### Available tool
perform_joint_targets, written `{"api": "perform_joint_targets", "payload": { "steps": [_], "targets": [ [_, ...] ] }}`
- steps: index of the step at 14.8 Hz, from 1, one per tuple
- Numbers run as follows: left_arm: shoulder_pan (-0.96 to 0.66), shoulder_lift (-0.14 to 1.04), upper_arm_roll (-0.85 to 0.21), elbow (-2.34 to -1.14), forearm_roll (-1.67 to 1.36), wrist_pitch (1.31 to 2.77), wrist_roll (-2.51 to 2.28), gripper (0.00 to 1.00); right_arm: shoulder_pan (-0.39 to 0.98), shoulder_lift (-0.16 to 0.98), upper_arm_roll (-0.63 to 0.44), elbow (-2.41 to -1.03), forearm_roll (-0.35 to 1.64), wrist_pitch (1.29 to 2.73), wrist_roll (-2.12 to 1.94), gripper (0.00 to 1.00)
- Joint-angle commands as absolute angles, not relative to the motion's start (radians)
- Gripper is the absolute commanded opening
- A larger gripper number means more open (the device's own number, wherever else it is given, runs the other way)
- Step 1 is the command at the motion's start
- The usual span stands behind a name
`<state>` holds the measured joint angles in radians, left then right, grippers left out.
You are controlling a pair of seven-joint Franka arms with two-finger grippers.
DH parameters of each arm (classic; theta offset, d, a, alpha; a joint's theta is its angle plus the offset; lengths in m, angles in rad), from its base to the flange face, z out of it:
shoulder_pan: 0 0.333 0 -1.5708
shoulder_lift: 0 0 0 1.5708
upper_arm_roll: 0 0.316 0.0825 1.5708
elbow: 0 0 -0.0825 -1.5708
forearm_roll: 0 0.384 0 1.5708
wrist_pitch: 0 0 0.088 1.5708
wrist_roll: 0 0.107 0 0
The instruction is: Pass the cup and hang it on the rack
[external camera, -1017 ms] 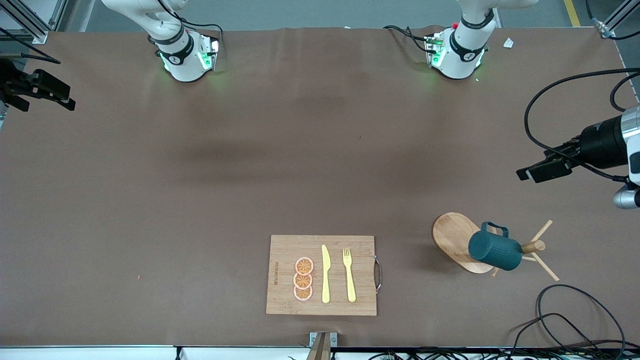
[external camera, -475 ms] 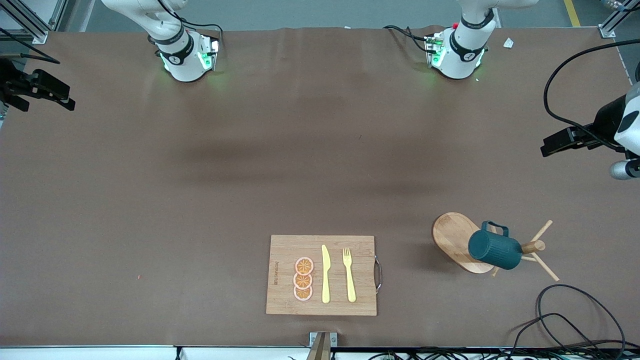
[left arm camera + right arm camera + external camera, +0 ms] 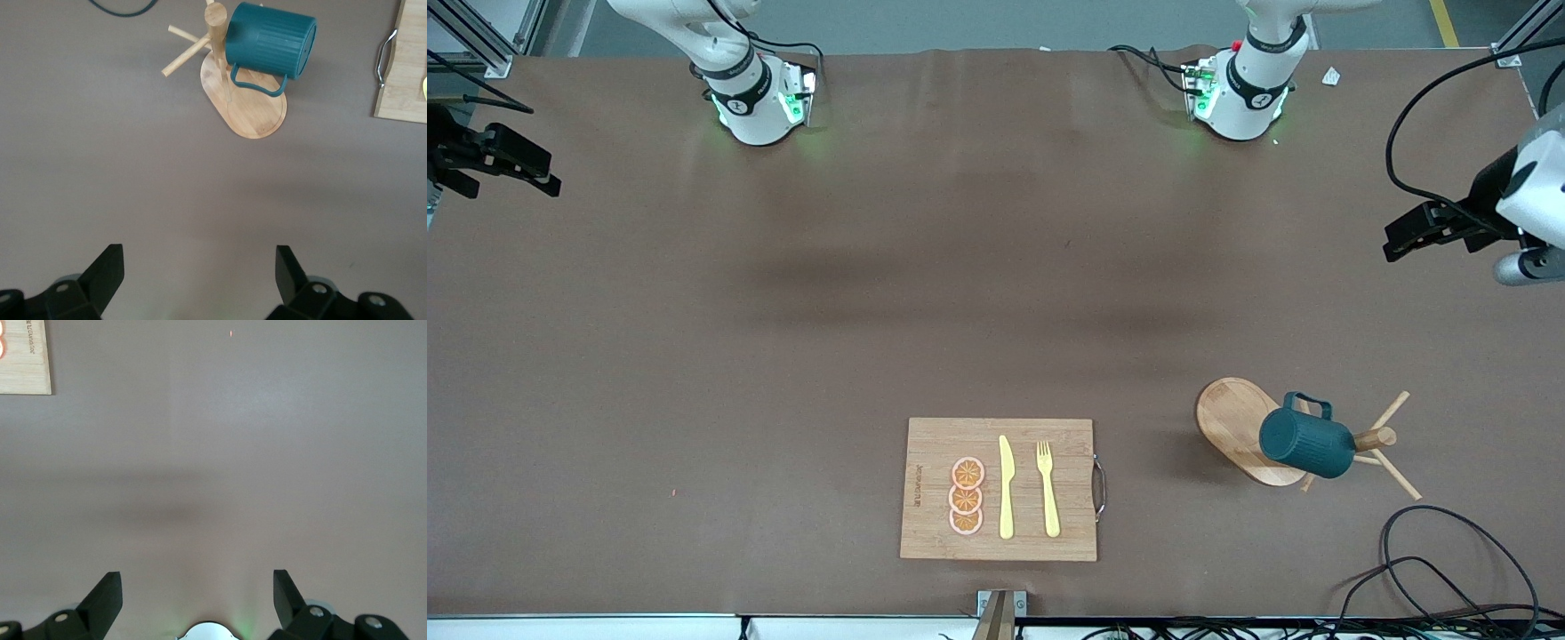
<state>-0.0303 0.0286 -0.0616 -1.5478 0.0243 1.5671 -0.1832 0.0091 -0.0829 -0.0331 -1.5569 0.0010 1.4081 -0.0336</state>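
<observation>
The table (image 3: pixel 783 356) is carrying little: a cutting board (image 3: pixel 934 444) sitting at about six o'clock in the front view, and the rack (image 3: pixel 1232 418) standing at roughly four o'clock, toward the left arm's end of the table and about as near the front camera as the board.

The cup (image 3: pixel 1307 444) is hanging on the rack, its open mouth fitted over a peg beside the central post, its long axis lying nearly level. In the left wrist view the cup (image 3: pixel 270 47) is showing its ribbed wall and base, and its handle is dangling over the rack's oval base (image 3: pixel 257 117). By the look of it, the hanging step is already done.

The left gripper (image 3: pixel 1409 233) is hovering over bare table at about three o'clock in the front view, with its fingers spread wide and nothing between them; its wrist view has the left gripper (image 3: pixel 200 280) aimed at empty cloth, with the rack and cup well apart from the jaws, straight ahead at twelve o'clock.

The right gripper (image 3: pixel 511 164) is waiting at about nine o'clock, over the right arm's end of the table, also spread open and empty, as its wrist view confirms (image 3: pixel 198 597).

The left arm is much the nearer to the cup, so any further handling would likely fall to it.
</observation>
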Motion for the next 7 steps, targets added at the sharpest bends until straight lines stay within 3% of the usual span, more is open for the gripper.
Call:
{"api": "perform_joint_targets", "payload": {
  "steps": [1, 7],
  "targets": [
    [-0.023, -0.077, -0.078, -1.689, 0.037, 1.638, -0.169, 1.00, -0.002, -0.110, -0.032, -1.580, 0.021, 1.413, -0.034, 1.00],
    [-0.064, -0.094, -0.078, -1.689, 0.028, 1.632, -0.167, 1.00, 0.000, -0.110, -0.032, -1.580, 0.025, 1.413, -0.034, 1.00]
  ]
}}
